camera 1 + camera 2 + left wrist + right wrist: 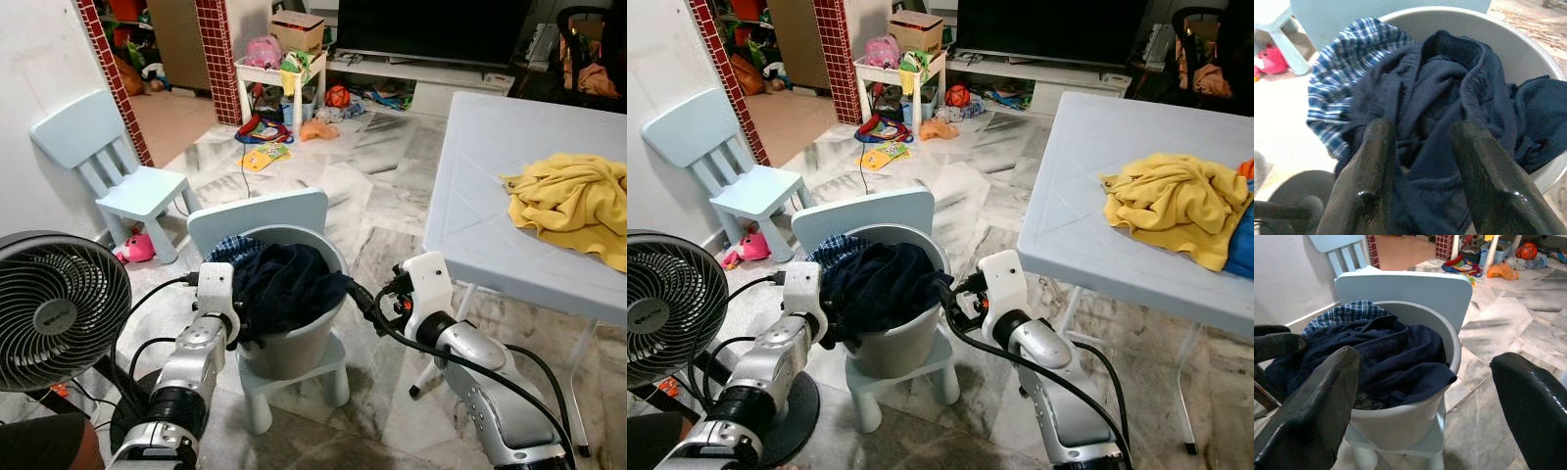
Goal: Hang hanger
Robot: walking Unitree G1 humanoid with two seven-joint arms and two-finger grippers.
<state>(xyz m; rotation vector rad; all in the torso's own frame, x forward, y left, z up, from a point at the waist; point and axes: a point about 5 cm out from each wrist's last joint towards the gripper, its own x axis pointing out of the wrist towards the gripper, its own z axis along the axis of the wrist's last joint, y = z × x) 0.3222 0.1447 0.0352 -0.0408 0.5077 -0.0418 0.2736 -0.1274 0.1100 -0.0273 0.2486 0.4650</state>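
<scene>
You're barely starting: both grippers, left point(1420, 181) and right point(1425, 396), are hovering open at the bucket point(294, 338) of clothes point(284, 279), nothing grabbed yet.

A grey bucket point(294, 343) stands upright on a small pale-blue chair point(257, 216); a dark navy garment point(284, 279) is heaped inside and spills over the rim; a blue checked cloth point(1347, 68) drapes the rim beside it.
</scene>
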